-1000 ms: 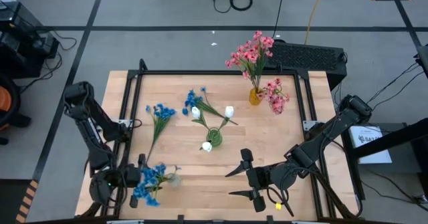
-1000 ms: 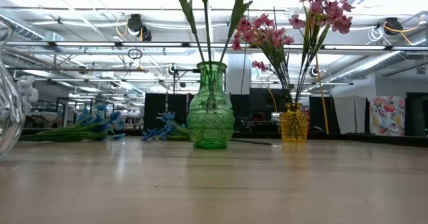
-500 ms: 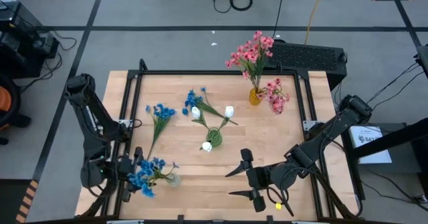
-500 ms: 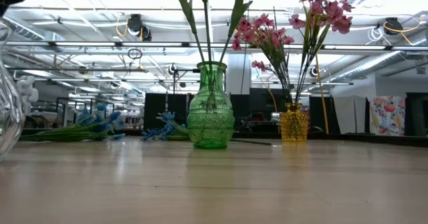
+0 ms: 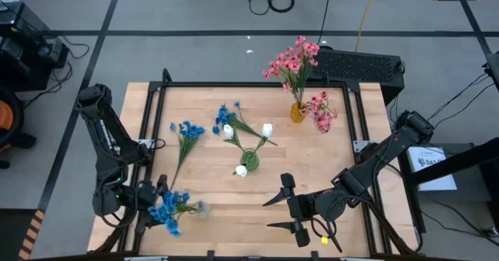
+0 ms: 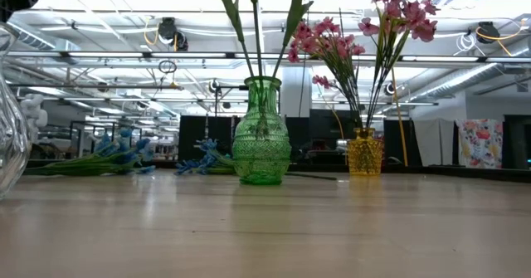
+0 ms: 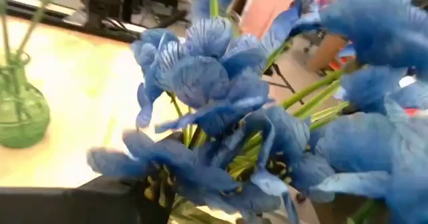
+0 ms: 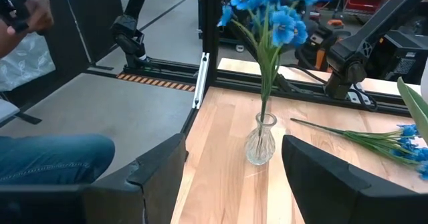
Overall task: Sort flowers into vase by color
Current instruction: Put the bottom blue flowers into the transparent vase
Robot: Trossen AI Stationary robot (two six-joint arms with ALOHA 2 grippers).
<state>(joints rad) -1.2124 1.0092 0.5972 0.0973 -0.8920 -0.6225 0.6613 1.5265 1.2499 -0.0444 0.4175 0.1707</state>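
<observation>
1. Pale wooden table top (image 5: 312,167) inside a black frame fills the middle of the high view, with grey floor and cables around it.
2. Left gripper (image 5: 153,196) sits at the lower left of the high view, right against a bunch of blue flowers (image 5: 166,209). It is part open. Its wrist camera is filled with blue blossoms (image 7: 221,97) and green stems.
3. Those blue flowers stand with their stems in a small clear glass vase (image 5: 202,209). The right wrist view shows the clear vase upright on the wood.
4. Right gripper (image 5: 285,209) hovers at the lower middle of the high view, spread wide and holding nothing. It is well apart from the clear vase.
5. Green glass vase (image 5: 249,160) stands at the centre of the frame and holds white buds (image 5: 267,128) on long stems.
6. Two loose blue sprays lie flat on the wood. One (image 5: 185,132) is left of the green vase, the other (image 5: 227,117) just above it in the frame.
7. Amber vase (image 5: 298,112) stands at the upper right of the table and holds tall pink flowers (image 5: 293,61). A further pink cluster (image 5: 322,111) hangs just to its right.
8. Low view: green vase at centre, amber vase right of it, clear vase at the left edge.
9. Beyond the table's edge, a person's leg in blue jeans (image 8: 50,157) shows in the right wrist view.
</observation>
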